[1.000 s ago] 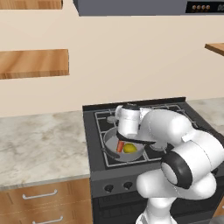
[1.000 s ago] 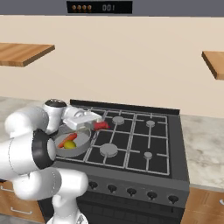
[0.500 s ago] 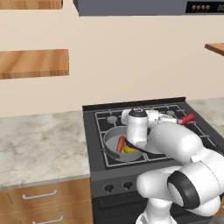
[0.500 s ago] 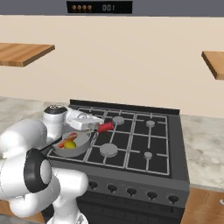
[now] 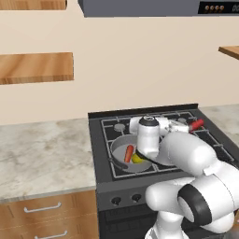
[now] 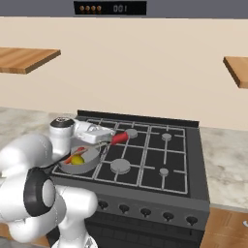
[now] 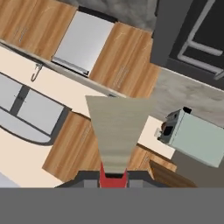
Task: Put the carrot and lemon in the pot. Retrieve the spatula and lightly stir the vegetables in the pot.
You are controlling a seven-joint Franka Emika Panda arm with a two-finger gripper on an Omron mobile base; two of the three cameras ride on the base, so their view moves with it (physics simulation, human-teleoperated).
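The grey pot point(image 5: 117, 145) point(image 6: 89, 164) stands on the stove's front left burner. In it lie the orange-red carrot point(image 5: 128, 153) point(image 6: 77, 155) and the yellow lemon point(image 5: 137, 159) point(image 6: 77, 160), side by side. My gripper point(image 5: 186, 127) point(image 6: 111, 138) point(image 7: 113, 175) hovers just right of the pot, above the grates, shut on the spatula. Its red handle point(image 5: 196, 124) point(image 6: 120, 138) point(image 7: 113, 178) sticks out to the right. In the hand view the flat pale blade point(image 7: 116, 131) reaches away from the fingers. My arm hides the pot's right side in the left base view.
The black stove point(image 6: 164, 160) has several burners and a row of front knobs point(image 6: 145, 213). A marble counter point(image 5: 42, 149) runs to its left, with wooden drawers below. Wooden shelves point(image 5: 35, 67) hang on the wall. The hand view shows far cabinets point(image 7: 122, 57) and a grey appliance point(image 7: 192, 138).
The hand has barely moved and stays by the pot, still holding the spatula. The carrot and lemon stay in the pot.
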